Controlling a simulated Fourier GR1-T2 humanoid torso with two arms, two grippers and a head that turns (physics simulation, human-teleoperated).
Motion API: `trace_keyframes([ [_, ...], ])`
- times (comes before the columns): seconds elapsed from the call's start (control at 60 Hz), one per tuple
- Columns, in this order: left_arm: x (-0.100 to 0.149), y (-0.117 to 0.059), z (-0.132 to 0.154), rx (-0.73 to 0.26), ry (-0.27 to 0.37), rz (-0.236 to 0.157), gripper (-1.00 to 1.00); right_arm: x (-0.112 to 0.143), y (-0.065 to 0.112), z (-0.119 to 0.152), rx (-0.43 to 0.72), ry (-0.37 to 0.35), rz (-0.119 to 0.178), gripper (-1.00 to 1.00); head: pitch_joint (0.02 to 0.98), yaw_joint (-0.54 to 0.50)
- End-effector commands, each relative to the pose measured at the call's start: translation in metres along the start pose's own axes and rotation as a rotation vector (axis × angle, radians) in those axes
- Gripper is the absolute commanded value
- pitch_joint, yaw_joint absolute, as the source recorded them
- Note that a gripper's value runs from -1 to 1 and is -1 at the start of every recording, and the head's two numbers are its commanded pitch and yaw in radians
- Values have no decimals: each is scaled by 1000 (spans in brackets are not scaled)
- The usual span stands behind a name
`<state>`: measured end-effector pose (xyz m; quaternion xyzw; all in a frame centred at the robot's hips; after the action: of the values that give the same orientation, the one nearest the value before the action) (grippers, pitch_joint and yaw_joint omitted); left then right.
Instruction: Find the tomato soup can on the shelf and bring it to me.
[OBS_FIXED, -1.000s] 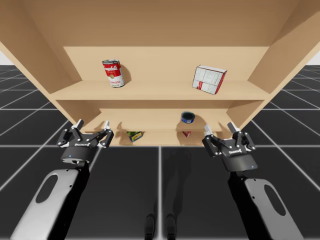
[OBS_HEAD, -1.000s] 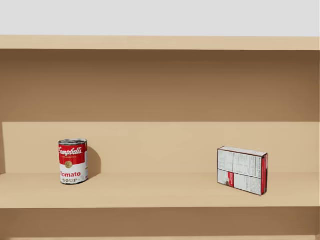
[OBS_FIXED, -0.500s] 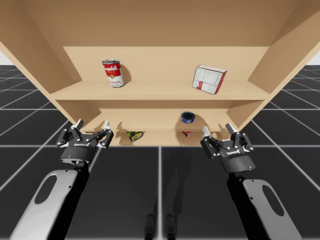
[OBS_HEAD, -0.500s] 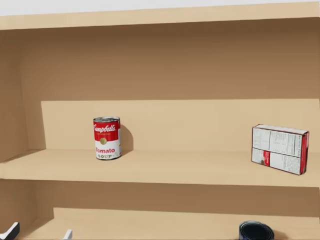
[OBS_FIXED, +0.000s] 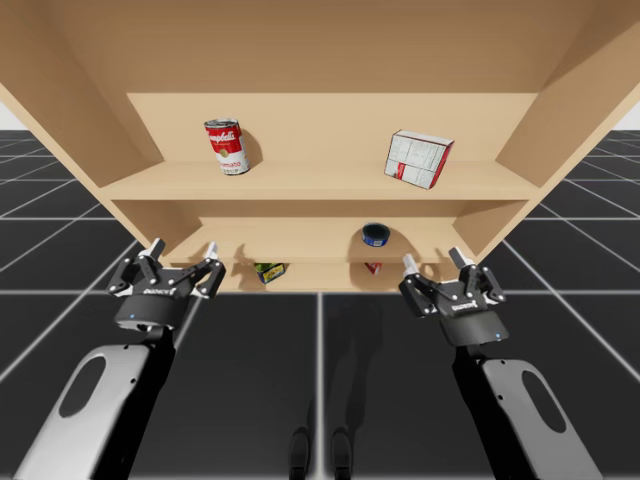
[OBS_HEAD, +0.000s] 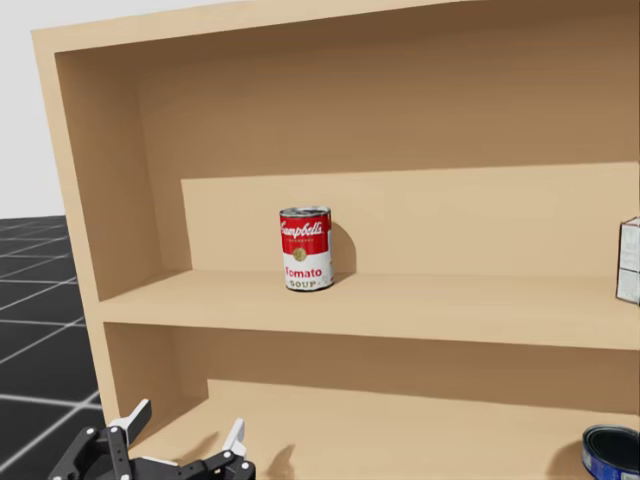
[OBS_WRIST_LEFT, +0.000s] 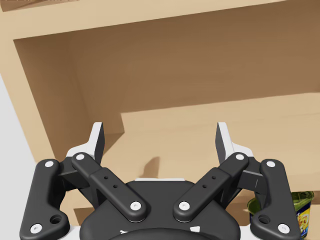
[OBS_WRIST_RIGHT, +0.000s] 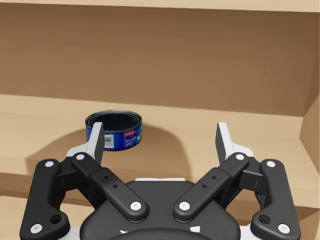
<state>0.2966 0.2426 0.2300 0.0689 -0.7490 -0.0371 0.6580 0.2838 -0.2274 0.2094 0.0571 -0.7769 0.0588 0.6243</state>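
Note:
A red and white soup can (OBS_FIXED: 227, 146) (OBS_HEAD: 305, 249) stands upright at the left of the upper shelf (OBS_FIXED: 320, 183). My left gripper (OBS_FIXED: 181, 253) (OBS_HEAD: 186, 433) (OBS_WRIST_LEFT: 160, 141) hangs open in front of the lower shelf, below and left of the can, with nothing between its fingers. On the other side my right gripper (OBS_FIXED: 433, 259) (OBS_WRIST_RIGHT: 160, 141) is open too, in front of the lower shelf, with a flat blue tin (OBS_WRIST_RIGHT: 114, 130) ahead of its left finger.
A white and red box (OBS_FIXED: 418, 158) (OBS_HEAD: 629, 259) leans at the right of the upper shelf. The flat blue tin (OBS_FIXED: 376, 235) (OBS_HEAD: 612, 451) lies on the middle shelf. A green and yellow cup (OBS_FIXED: 270, 270) (OBS_WRIST_LEFT: 300, 213) and a small red item (OBS_FIXED: 373, 267) sit lower down.
My head has turned left and down, so the can sits near the middle and my left gripper shows. My right gripper has crept slightly left; my left arm has shifted a little left.

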Motion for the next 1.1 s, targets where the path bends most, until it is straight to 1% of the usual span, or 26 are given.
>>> trace_keyframes([
  [0.017,6,-5,5,-36,10,24,-1000,-1,1,0,-1,1,10,-1000,246,258],
  [0.05,11,-6,7,-51,10,37,-1000,-1,1,0,-2,1,10,-1000,247,260],
  [0.1,20,-7,12,-70,1,30,-1000,-1,1,0,-2,2,13,-1000,248,262],
  [0.167,31,-9,17,-92,-3,-4,-1000,-1,1,0,-4,3,16,-1000,254,262],
  [0.183,37,-9,20,-100,-16,-15,-1000,-2,2,0,-2,6,14,-1000,255,263],
  [0.217,41,-9,21,-107,-17,-19,-1000,-2,2,0,-1,8,16,-1000,254,265],
  [0.267,48,-8,23,-124,-9,-7,-1000,-3,3,0,1,8,18,-1000,255,266],
  [0.283,54,-7,25,-134,-14,0,-1000,-4,3,0,2,10,19,-1000,256,268],
  [0.367,70,-5,26,-156,-15,2,-1000,-5,4,0,2,12,20,-1000,258,271],
  [0.383,78,-4,26,-166,-17,7,-1000,-5,4,1,2,13,20,-1000,258,271],
  [0.417,83,-4,26,-176,-15,13,-1000,-5,4,0,2,13,19,-1000,257,272],
  [0.567,120,0,15,-230,1,49,-1000,-5,4,0,-1,13,18,-1000,257,273],
  [0.6,124,0,12,-233,2,50,-1000,-5,4,0,-1,13,18,-1000,257,273],
  [0.617,130,0,8,-235,4,43,-1000,-5,4,0,-1,13,17,-1000,256,273],
  [0.683,137,-1,1,-255,13,64,-1000,-4,3,0,-1,13,18,-1000,254,273],
  [0.8,146,-4,-16,-260,25,64,-1000,-5,3,0,-2,13,18,-1000,249,271],
  [0.817,148,-5,-23,-263,34,72,-1000,-5,3,0,-2,14,19,-1000,249,271],
  [0.883,151,-6,-33,-273,47,86,-1000,-5,3,0,-5,14,21,-1000,251,270],
  [0.917,152,-7,-36,-274,52,85,-1000,-5,3,-1,-5,14,21,-1000,250,271],
  [0.933,153,-9,-42,-281,64,91,-1000,-5,2,-1,-6,14,21,-1000,250,270],
  [1.1,155,-14,-62,-288,91,118,-1000,-5,1,-1,-9,12,22,-1000,252,265],
])
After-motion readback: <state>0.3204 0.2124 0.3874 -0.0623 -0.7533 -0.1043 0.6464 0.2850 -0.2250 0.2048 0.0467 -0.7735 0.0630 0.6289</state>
